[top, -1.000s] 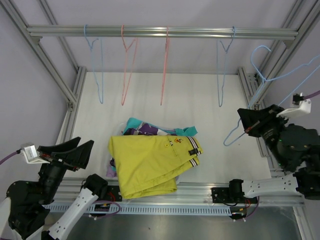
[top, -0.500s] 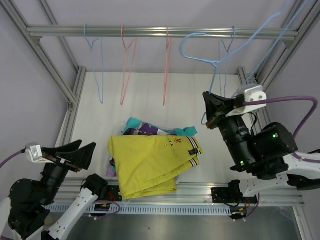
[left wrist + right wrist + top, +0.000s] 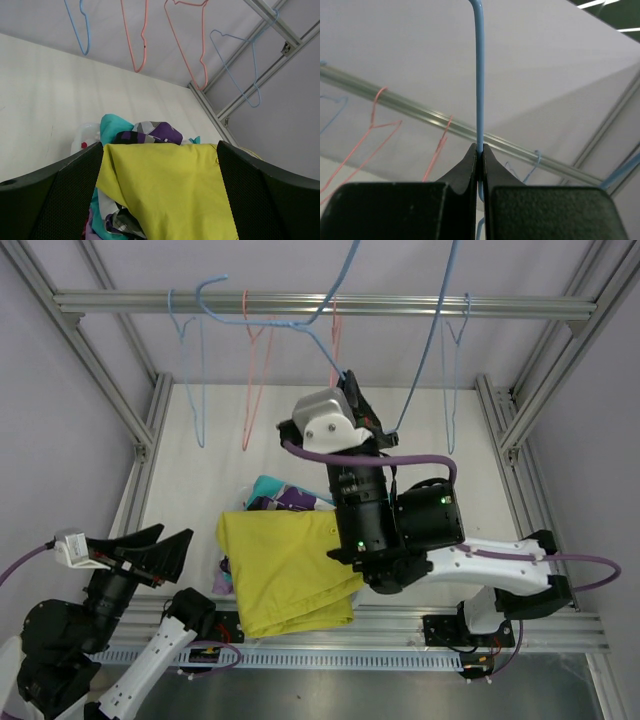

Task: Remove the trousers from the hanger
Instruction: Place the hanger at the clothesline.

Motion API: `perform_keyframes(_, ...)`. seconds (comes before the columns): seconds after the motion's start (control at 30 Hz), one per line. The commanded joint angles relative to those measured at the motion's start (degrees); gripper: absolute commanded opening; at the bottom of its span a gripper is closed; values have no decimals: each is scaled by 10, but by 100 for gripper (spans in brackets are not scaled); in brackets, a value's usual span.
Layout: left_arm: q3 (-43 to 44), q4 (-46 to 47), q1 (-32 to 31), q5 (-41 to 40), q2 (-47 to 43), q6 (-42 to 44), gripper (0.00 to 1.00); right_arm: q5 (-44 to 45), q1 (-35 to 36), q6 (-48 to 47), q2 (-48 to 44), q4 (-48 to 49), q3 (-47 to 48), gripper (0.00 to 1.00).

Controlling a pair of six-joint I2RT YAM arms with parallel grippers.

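The trousers lie in a pile on the white table, none on a hanger. The mustard yellow pair (image 3: 285, 575) is on top, with the teal pair (image 3: 265, 487) and the camouflage pair (image 3: 292, 499) showing behind it; the other pairs are mostly hidden. The left wrist view shows the yellow (image 3: 175, 195), teal (image 3: 111, 127) and camouflage (image 3: 152, 132) pairs. My right gripper (image 3: 347, 390) is raised over the table's middle, shut on the wire of an empty blue hanger (image 3: 262, 322), as the right wrist view (image 3: 479, 149) shows. My left gripper (image 3: 150, 548) is open and empty, near the pile's left side.
Two blue hangers (image 3: 197, 370) (image 3: 445, 380) and two pink hangers (image 3: 255, 370) (image 3: 330, 370) hang bare on the metal rail (image 3: 120, 303). Frame posts run along both table sides. A small white object (image 3: 84, 137) lies by the pile's far left.
My right arm has swung from the right side to the middle and risen, carrying the blue hanger up towards the rail. The left arm and the pile have hardly moved.
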Motion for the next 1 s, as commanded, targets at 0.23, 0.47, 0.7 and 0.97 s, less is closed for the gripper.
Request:
perform_keyframes(0.23,-21,2,3,21,1,0,100,-116,-150,-389,150,316,205,0)
perform_keyframes(0.47,-33,9,3,21,2,10,99,-104,-291,-330,120,325,152,0)
perform_keyframes(0.7,-69,37,3,22,11,16,99,-118,-402,-271,66,298,-23,0)
perform_keyframes(0.97,-81,57,3,34,26,11,99,-115,-496,-130,-32,185,-168,0)
